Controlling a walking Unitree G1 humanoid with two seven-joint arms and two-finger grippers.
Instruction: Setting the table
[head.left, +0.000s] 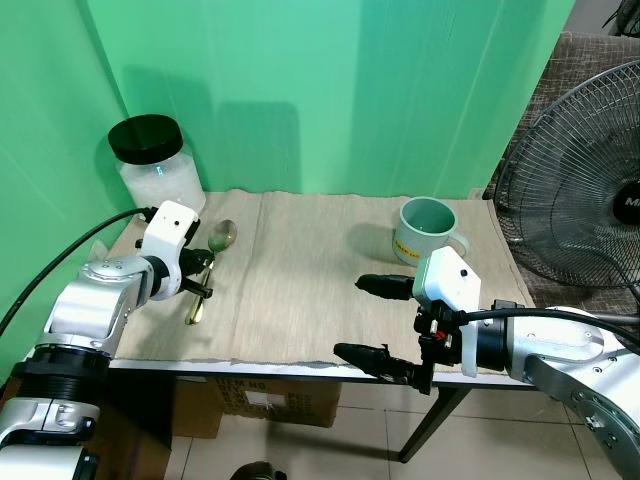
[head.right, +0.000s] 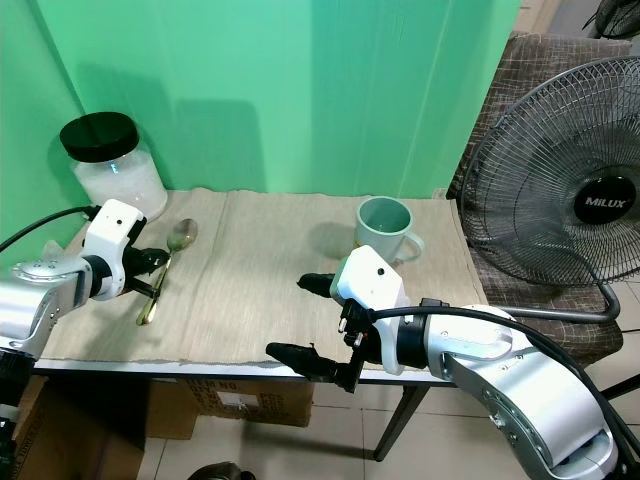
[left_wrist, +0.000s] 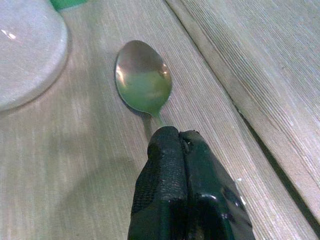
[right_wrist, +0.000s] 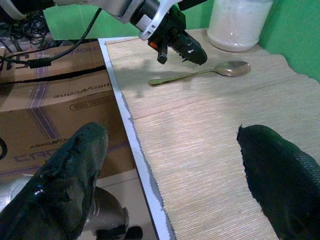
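Observation:
A metal spoon (head.left: 224, 236) lies flat on the beige table mat (head.left: 300, 290), bowl toward the back, near the mat's left side. My left gripper (head.left: 203, 280) hovers just over the spoon's handle with its fingers pressed shut; the right wrist view shows a small gap between the left gripper (right_wrist: 192, 52) and the spoon (right_wrist: 232, 68). In the left wrist view the shut fingertips (left_wrist: 172, 137) cover the handle behind the spoon bowl (left_wrist: 143, 77). A pale green mug (head.left: 428, 232) stands at the back right. My right gripper (head.left: 378, 322) is wide open over the mat's front edge, holding nothing.
A glass jar (head.left: 155, 165) with a black lid stands at the back left corner. A large fan (head.left: 590, 200) stands right of the table. A cardboard box (head.left: 260, 400) sits under the table. A green backdrop hangs behind.

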